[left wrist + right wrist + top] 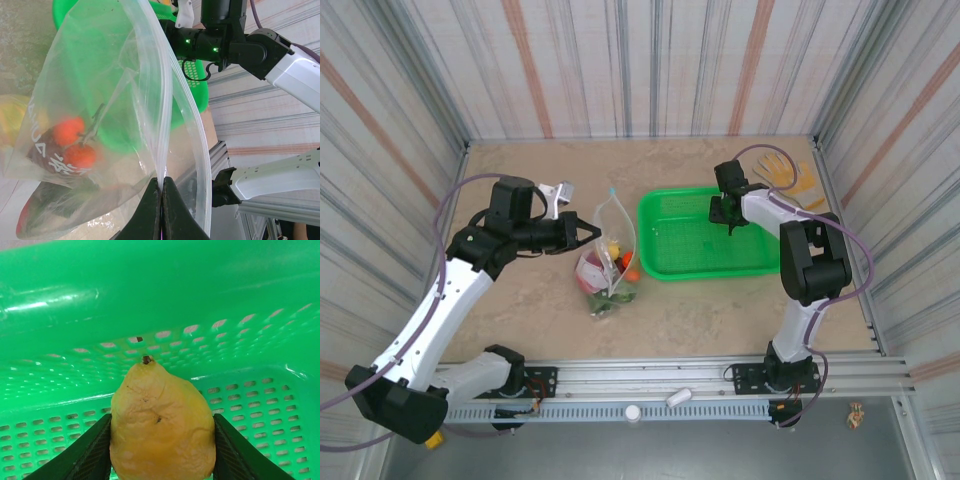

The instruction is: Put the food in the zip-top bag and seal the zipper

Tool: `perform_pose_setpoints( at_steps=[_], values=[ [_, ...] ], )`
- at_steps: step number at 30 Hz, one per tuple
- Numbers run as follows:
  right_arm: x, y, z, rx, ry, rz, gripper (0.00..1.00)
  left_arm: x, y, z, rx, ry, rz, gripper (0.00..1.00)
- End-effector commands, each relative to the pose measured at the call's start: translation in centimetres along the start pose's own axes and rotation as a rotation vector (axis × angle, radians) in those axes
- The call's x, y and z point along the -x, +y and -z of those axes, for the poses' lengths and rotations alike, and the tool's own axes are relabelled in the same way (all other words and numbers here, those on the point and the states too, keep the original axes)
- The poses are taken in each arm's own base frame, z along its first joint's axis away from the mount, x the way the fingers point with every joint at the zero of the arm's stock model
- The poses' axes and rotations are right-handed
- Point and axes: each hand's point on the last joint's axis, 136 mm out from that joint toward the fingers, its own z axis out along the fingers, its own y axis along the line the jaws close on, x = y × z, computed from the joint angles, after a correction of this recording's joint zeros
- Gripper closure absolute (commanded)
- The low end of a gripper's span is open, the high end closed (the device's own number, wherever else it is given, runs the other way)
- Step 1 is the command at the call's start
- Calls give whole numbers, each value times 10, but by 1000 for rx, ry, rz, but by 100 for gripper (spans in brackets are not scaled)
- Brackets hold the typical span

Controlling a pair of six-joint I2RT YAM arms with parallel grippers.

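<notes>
Right pincer (728,216), inside green mesh basket (705,272) toward the surface's far right, grasps yellow toy pear (160,425), long axis along its fingers; zip-top bag (610,255) sits just left of the basket, rim pinched in clenched left pincer (161,197).

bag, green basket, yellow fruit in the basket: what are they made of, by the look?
zip-top bag: thin clear plastic film, glossy; it creases and you see through it.
basket: moulded hard plastic, glossy green; sharp highlights, regular slots.
yellow fruit: matte, dented skin, so probably soft foam or rubber; can't be sure.
</notes>
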Motion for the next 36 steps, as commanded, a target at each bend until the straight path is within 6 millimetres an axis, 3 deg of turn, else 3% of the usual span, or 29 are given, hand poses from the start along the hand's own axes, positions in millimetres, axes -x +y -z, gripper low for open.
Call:
perform_pose_setpoints(
  at_steps=[1,4,12,27,32,36],
  values=[
    [6,-1,23,20,11,-42,62,1,-6,3,-25,1,-12,100],
    [3,-3,30,10,50,-51,66,0,-6,4,-27,-2,-12,100],
    [-11,2,43,51,82,-60,64,-2,-8,7,-34,-8,-8,100],
    [-58,-5,7,-26,220,-5,63,-3,-12,13,-40,-27,-7,100],
    [-77,1,0,-76,269,61,63,-2,-13,14,-39,-30,-9,100],
    [-92,12,-2,-9,332,23,64,-2,-13,14,-37,-32,-11,100]
  ],
)
